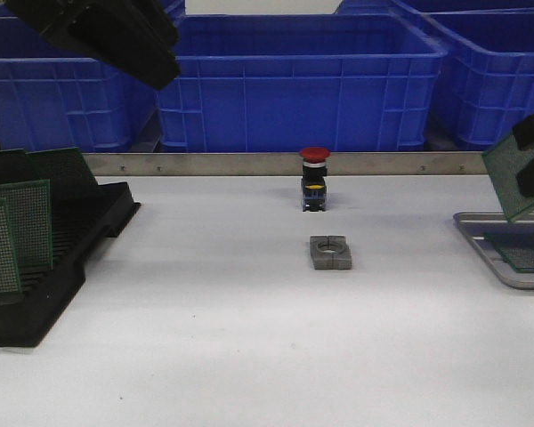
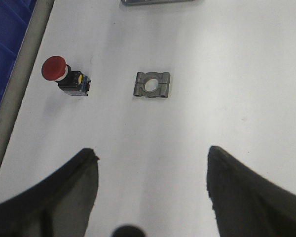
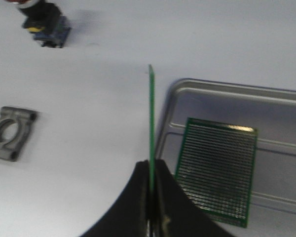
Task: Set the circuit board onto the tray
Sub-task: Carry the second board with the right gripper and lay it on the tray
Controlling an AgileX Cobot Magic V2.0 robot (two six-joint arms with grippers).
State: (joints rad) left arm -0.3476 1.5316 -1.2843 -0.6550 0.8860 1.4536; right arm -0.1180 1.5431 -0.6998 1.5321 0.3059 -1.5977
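Far left of the frame: a black rack (image 1: 58, 258) on the white table (image 1: 249, 356), with green boards (image 1: 18, 231) standing upright in its slots.

Upper left: the left gripper (image 2: 150, 190), raised off the table, its fingers (image 2: 54, 197) spread wide around nothing.

Along the top: blue crates (image 1: 294, 84) behind a metal strip.

Centre: a red push button (image 1: 314, 178) on a black base; just in front of it, apart, a grey metal clamp block (image 1: 330, 252) with a round hole.

Right edge: the right gripper (image 3: 150, 207), pinched tight on a green circuit board (image 1: 514, 173), which it holds tilted, above the near-left corner of the tray (image 1: 481, 240). A second green board (image 3: 218, 170) lies flat inside the tray.
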